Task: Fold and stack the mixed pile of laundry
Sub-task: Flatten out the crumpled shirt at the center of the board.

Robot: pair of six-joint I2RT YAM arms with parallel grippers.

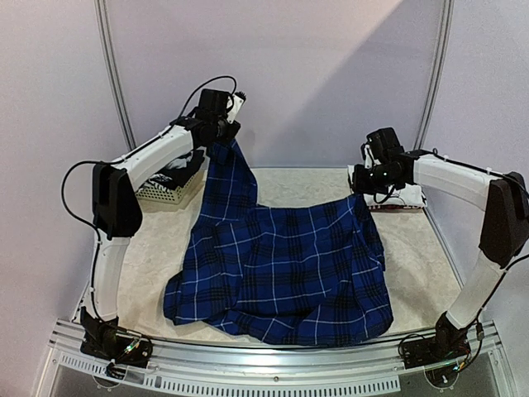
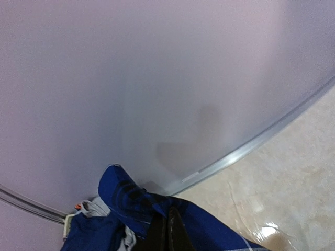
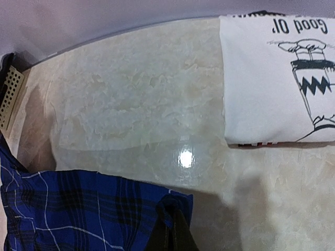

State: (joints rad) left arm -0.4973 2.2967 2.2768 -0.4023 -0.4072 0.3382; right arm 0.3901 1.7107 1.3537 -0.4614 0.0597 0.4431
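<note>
Pale curved wall [image 1: 289, 74] behind a marbled table [image 1: 306, 186]; the blue-and-black plaid shirt [image 1: 281, 265] hangs between the arms, its lower part heaped near the front; left gripper [image 1: 223, 136] pinched tight on a raised corner; right gripper [image 1: 358, 184] pinched on another, lower; folded white printed tee [image 3: 277, 78] and slatted basket [image 1: 169, 188] at the back.

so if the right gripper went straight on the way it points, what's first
Likely bare table, just past the plaid shirt corner that the right gripper pinches. The folded white tee sits off to one side, though depth is unclear.
</note>
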